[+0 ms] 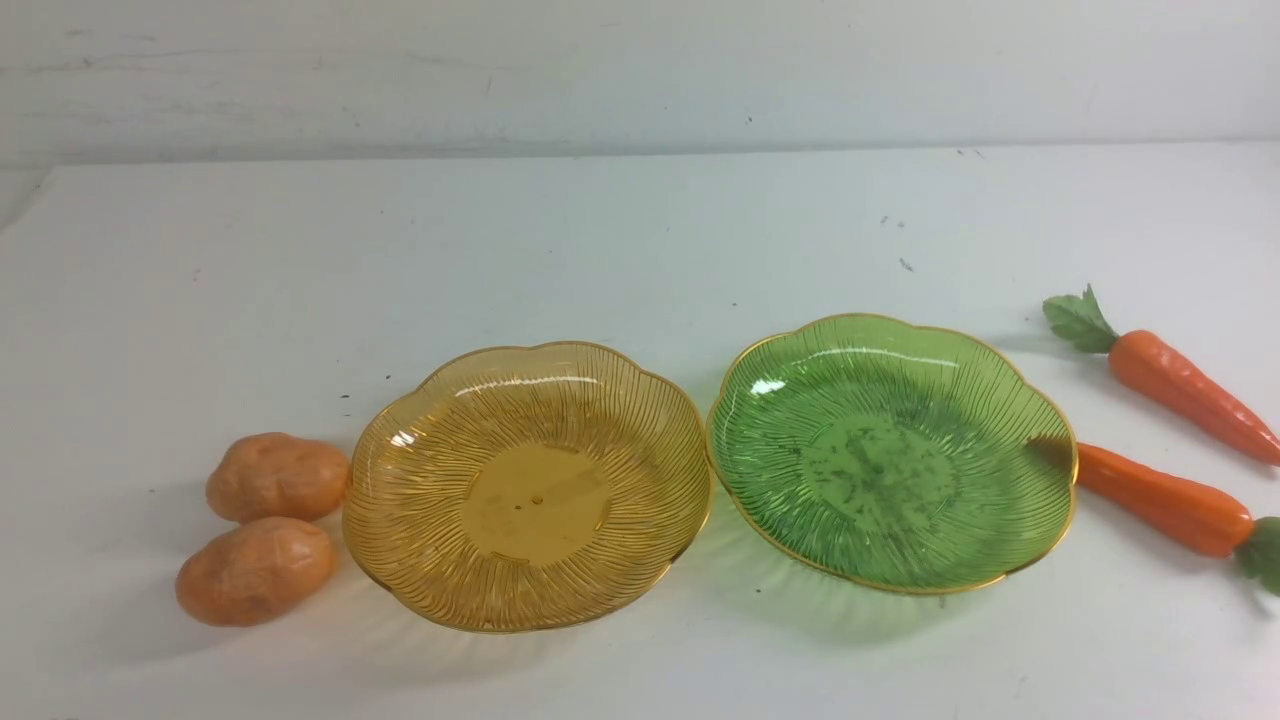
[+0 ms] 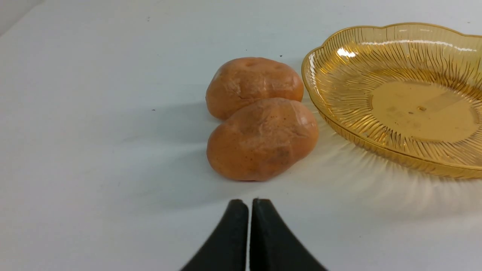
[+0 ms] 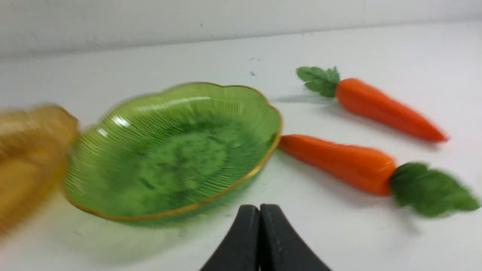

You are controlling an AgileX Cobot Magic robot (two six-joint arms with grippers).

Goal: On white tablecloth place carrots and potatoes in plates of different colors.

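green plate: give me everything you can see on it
The green plate is translucent, plastic-looking, shallow, with fine radial ribs, a flat centre and a scalloped gold-trimmed rim. It is empty and sits flat on the white tablecloth, right of centre. Its left rim meets or nearly meets the amber plate; contact is unclear. The nearer carrot points its tip under the right rim, showing through the plastic.

Noting potatoes [image 1: 278, 477] crowding the amber plate [image 1: 430, 480], one carrot [image 1: 1165, 500] touching the green plate [image 1: 1000, 520]. Seeing those plates nearly touching. Finding open white tablecloth [image 1: 640, 230] behind both.
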